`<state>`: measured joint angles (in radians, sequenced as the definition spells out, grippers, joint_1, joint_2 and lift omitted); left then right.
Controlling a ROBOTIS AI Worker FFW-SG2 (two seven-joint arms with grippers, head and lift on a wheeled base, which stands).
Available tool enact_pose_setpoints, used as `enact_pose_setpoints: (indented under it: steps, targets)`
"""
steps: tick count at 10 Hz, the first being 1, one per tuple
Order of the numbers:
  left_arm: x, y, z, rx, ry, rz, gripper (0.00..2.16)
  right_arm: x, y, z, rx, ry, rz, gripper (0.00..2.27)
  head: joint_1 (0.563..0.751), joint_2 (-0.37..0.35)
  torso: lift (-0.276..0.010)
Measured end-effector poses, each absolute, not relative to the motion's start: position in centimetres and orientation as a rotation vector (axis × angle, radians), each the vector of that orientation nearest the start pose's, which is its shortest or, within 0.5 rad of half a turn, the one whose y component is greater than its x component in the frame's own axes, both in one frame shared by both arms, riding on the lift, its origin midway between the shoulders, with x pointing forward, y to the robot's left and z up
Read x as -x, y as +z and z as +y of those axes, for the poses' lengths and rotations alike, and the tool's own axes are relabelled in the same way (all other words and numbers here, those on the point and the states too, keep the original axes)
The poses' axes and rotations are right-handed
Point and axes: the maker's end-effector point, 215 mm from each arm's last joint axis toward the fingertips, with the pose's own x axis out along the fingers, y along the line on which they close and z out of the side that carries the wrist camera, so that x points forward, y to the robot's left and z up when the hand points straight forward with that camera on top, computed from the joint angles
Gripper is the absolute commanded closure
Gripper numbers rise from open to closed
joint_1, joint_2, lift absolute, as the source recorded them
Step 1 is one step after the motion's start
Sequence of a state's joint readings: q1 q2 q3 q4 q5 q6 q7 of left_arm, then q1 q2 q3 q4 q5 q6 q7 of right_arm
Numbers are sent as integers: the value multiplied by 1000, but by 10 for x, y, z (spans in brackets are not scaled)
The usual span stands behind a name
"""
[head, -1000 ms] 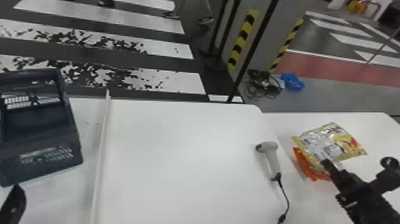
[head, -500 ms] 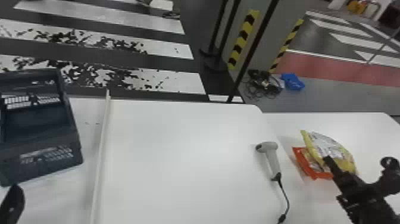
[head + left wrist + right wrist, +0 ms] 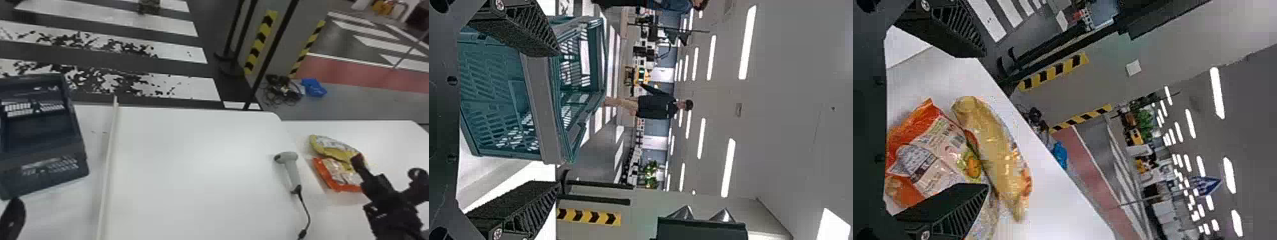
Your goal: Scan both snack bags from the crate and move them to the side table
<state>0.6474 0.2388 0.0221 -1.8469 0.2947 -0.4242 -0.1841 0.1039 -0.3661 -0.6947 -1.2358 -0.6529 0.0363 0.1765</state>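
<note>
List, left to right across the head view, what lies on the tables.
Crate → long pale strip → handheld scanner → orange snack bag and yellow snack bag, counted as one stop since they overlap left to right.

White tables [image 3: 198,166], crate [image 3: 41,153], scanner [image 3: 291,169], snack bags [image 3: 340,175]

The left gripper [image 3: 13,212] and right gripper [image 3: 387,169] are black, their tapering fingers [image 3: 948,207] cut with slanted ribs. Silver screws [image 3: 925,234] sit at the finger bases; small round holes pierce a dark plate [image 3: 443,125].
</note>
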Motion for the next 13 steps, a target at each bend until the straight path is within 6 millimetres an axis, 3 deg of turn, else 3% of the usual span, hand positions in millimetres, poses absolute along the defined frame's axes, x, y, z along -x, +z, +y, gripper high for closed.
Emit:
enact_pose_setpoints:
  steps: [2, 6, 9, 11, 13]
  targets:
    - [-377, -367, 254, 67, -200, -60, 80, -425, -364, -666, -144, -545, -14, 46, 695, -350, -99]
    - [-378, -362, 252, 69, -200, -68, 80, -450, -319, -512, 107, -349, -131, 46, 695, -350, -99]
    - [-378, -362, 249, 75, -201, -66, 83, -435, -308, -399, 124, -201, -215, 46, 695, -215, -99]
    - [-379, -364, 246, 78, -198, -59, 83, -421, -315, -351, 83, -151, -231, 46, 695, -164, -99]
    - [-382, -366, 244, 89, -173, -53, 83, -416, -327, -320, 63, -129, -219, 46, 695, -113, -99]
